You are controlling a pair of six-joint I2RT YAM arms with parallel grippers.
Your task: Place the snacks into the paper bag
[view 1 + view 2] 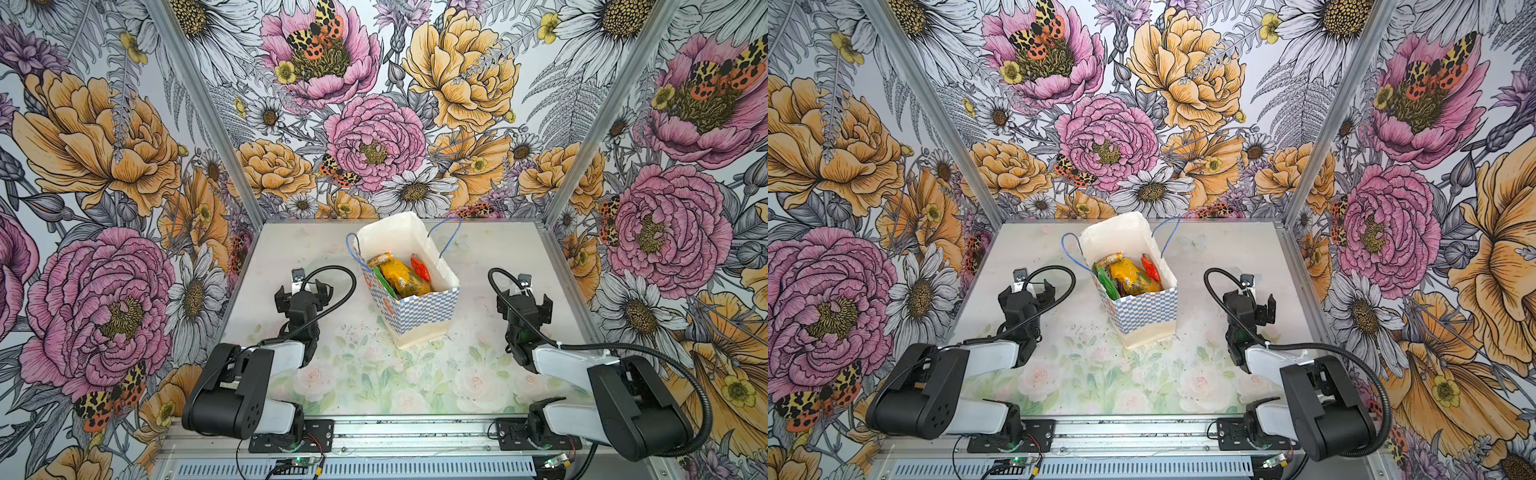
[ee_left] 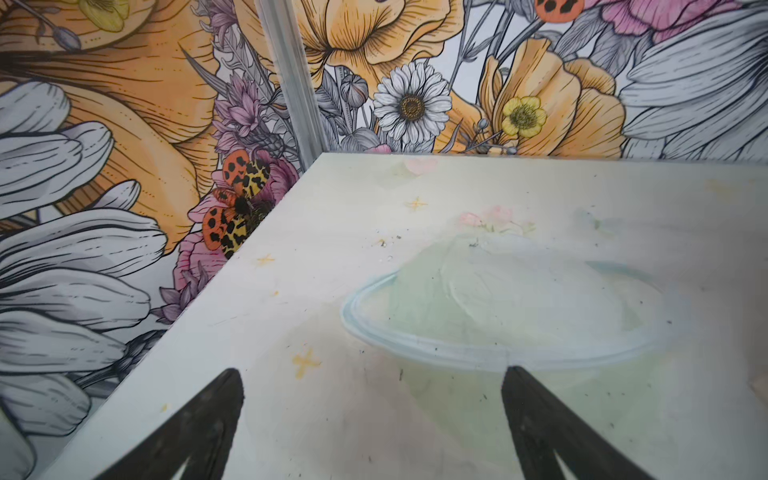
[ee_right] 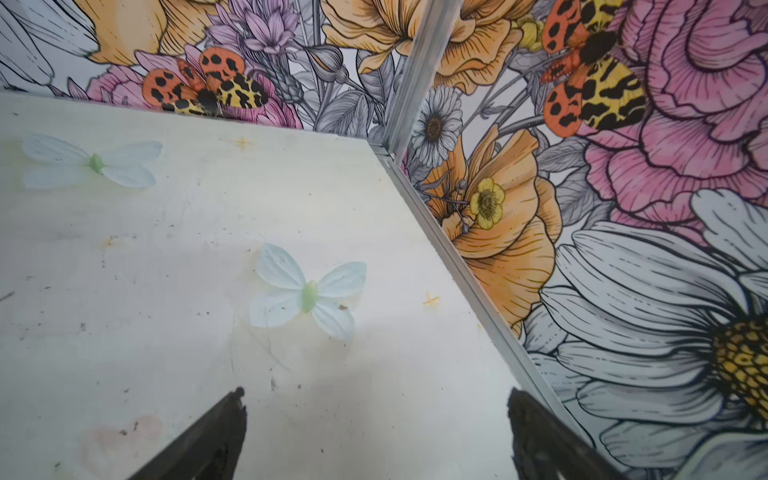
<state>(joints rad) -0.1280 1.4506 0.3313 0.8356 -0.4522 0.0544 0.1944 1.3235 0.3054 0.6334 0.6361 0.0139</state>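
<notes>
The paper bag stands upright mid-bench, somewhat nearer the far edge. Its mouth is open upward and the snacks, yellow, green, orange and red packets, are piled inside. In both top views no packet lies loose on the bench. The left tool sits toward the left edge and the right tool toward the right edge. Each is spread wide with nothing between its fingers, and the wrist views show only bare bench ahead. The bag lies inward from both, about equally near. The packing looks finished, so no further reach seems called for.
</notes>
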